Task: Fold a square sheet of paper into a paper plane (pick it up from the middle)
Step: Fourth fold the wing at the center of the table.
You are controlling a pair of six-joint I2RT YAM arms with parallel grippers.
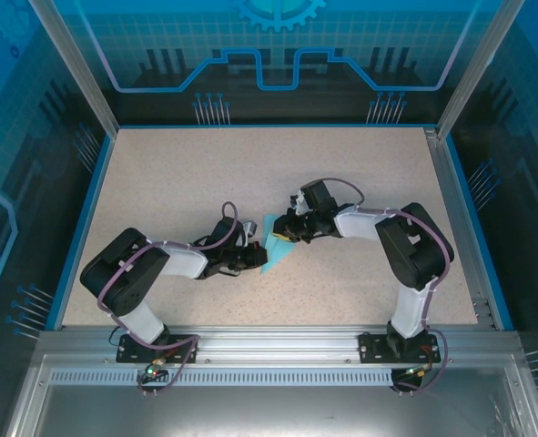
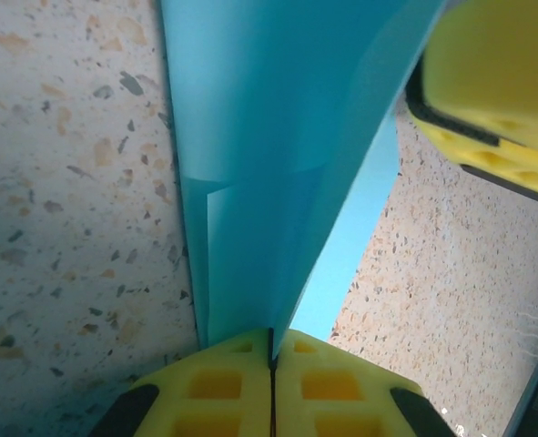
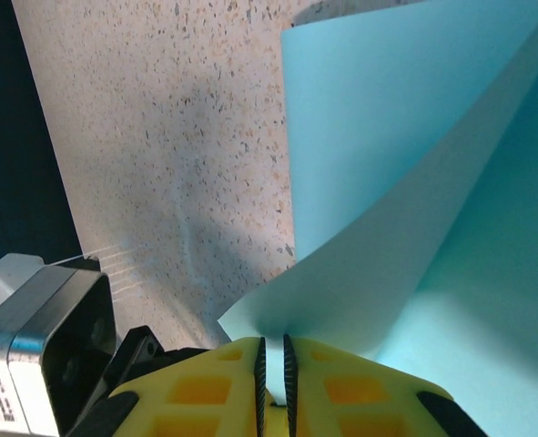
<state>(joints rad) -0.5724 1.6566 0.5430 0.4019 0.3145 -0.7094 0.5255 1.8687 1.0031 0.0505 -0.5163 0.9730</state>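
**A:** What is the left end effector (image 2: 271,344) doing at the bottom of its wrist view?

**B:** Its yellow pads (image 2: 218,382) are pressed together on the near edge of the sheet of paper (image 2: 278,137). The sheet runs away from them as a folded light blue wedge. I judge the pinch is there to anchor one end of the crease.

**A:** And the right end effector (image 3: 273,350)?

**B:** Slightly open, at a corner of the same sheet, with the layers fanning out towards the upper right of its frame. One of its pads (image 2: 496,73) shows in the upper right of the left wrist view, so the two are working close together.

**A:** And from above?

**B:** The sheet sits just below the centre of the frame, between the two end effectors. It seems to rest on the speckled worktop (image 1: 205,173) with a flap lifted, probably so both can bend it. The folding looks to be partway through, with a pointed dart shape already showing.
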